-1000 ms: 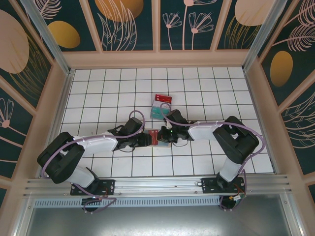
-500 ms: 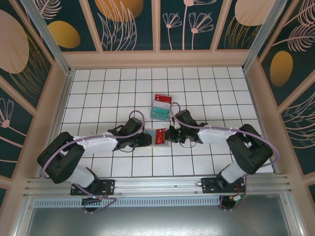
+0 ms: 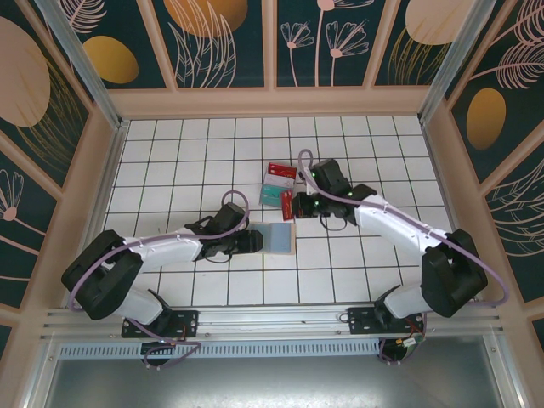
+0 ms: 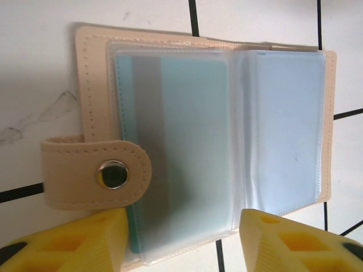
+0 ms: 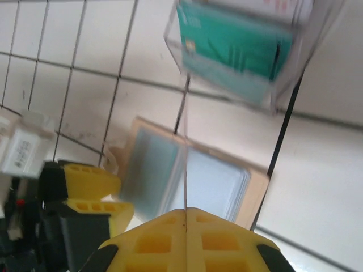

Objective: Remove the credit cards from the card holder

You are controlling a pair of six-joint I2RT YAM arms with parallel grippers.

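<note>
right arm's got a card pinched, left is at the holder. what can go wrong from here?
1. The right gripper pinches the red card by one thin edge, so it may slip out early or land away from the teal card already in the clear rack.
2. A pale card sits in the card holder's left sleeve while the left gripper is open, so the next pull may drag the holder.

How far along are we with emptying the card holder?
Done: one red card and a teal card sit in a clear plastic rack beyond the card holder. In hand: the right gripper is shut on a second red card, away from the holder. Left: the holder's left sleeve seems to hold a pale teal card; its right sleeve seems to hold a pale blue one. The left gripper is open at the holder's edge.
</note>
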